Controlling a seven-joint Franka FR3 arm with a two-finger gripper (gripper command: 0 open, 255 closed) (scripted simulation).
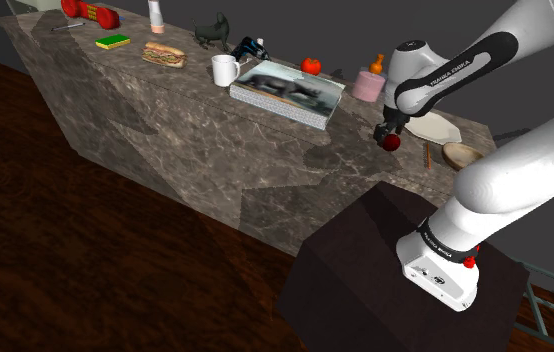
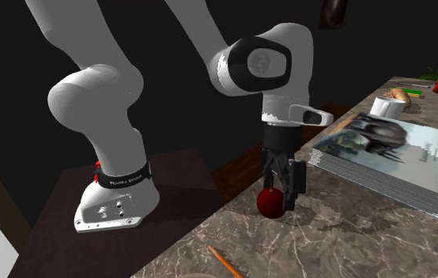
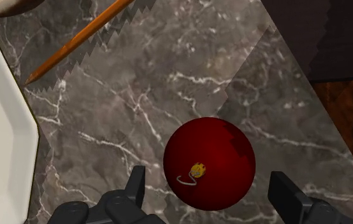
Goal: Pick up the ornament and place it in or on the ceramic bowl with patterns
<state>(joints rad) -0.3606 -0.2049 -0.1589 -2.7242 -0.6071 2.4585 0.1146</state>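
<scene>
Gripper [image 1: 389, 136] points down over the marble counter [image 1: 215, 150], close to the counter edge nearest the stand [image 1: 365, 260]. Hand is released: fingers [image 3: 136, 191] are spread apart. The red ball ornament [image 3: 209, 162] sits between them, and the wrist view shows a gap on each side, so nothing is grasped. Its small gold cap and wire loop face up toward the wrist camera. In the second exterior view the ornament [image 2: 270, 202] is on the counter, level with the fingertips.

Shoulder view, clock positions from the ornament [image 1: 392, 143]:
- white plate [image 1: 433, 127] at 2 o'clock, near
- orange pencil [image 1: 427, 155] at 4 o'clock, near
- tan bowl [image 1: 462, 155] between 3 and 4 o'clock, just past the pencil and apart from the ornament; can't tell its pattern
- pink cup [image 1: 368, 86] at 11 o'clock
- stack of magazines [image 1: 287, 92] at 10 o'clock, with a white mug [image 1: 225, 70] farther out the same way
</scene>
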